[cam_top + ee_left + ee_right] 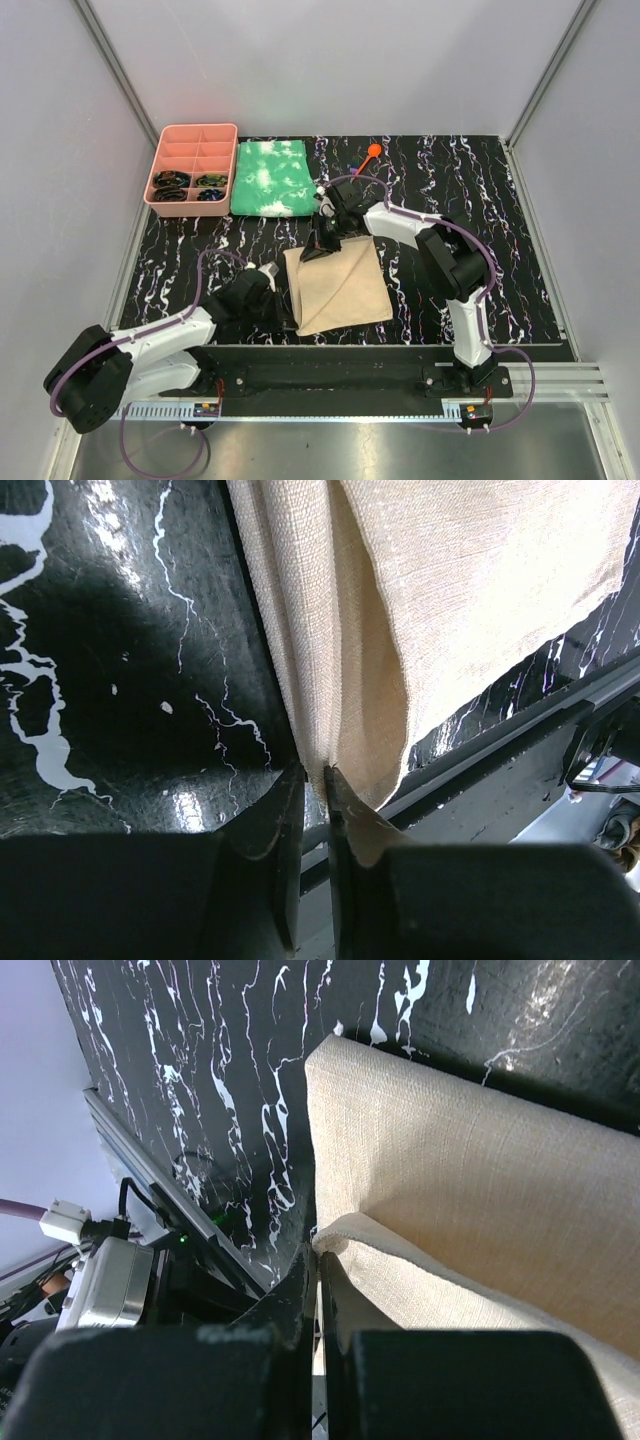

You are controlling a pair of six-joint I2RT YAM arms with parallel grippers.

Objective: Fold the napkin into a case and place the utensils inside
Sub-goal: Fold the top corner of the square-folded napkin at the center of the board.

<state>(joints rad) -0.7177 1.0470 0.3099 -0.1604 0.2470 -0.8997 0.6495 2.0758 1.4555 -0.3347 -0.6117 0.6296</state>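
On table: napkin ctr-front; tray back-L, cloth just R of it, spoon further R.

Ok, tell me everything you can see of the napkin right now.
The napkin is plain tan woven cloth with no pattern, lying skewed on the black marbled table between the arms. It is folded over on itself, with one layer raised into a loose fold. The left gripper pinches its near left edge and the right gripper pinches its far edge. No utensil touches it.
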